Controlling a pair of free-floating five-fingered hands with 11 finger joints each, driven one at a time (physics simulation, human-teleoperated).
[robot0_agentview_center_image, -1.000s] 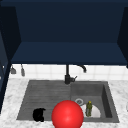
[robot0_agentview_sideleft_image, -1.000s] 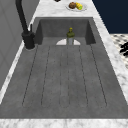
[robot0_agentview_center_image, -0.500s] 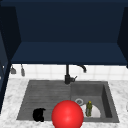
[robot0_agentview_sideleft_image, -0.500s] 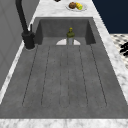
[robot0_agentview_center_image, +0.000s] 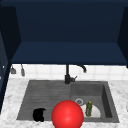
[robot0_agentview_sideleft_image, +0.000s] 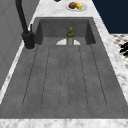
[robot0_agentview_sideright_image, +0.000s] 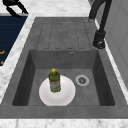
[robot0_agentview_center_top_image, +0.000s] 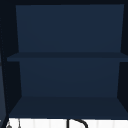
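Observation:
My left hand hovers at the front edge of the drainboard, holding nothing, its fingers loosely spread. It appears at the right edge of the left side view and in the top left corner of the right side view, just off the counter's front. A green bottle with a yellow cap stands upright on a white plate in the sink basin. The same bottle is in the front view. A big red ball sits low in the front view, between the hand and the bottle.
A black faucet rises behind the sink, its base at the back rim. The drain lies beside the plate. A plate of fruit rests on the marble counter past the basin. Dark blue open cabinet shelves hang above.

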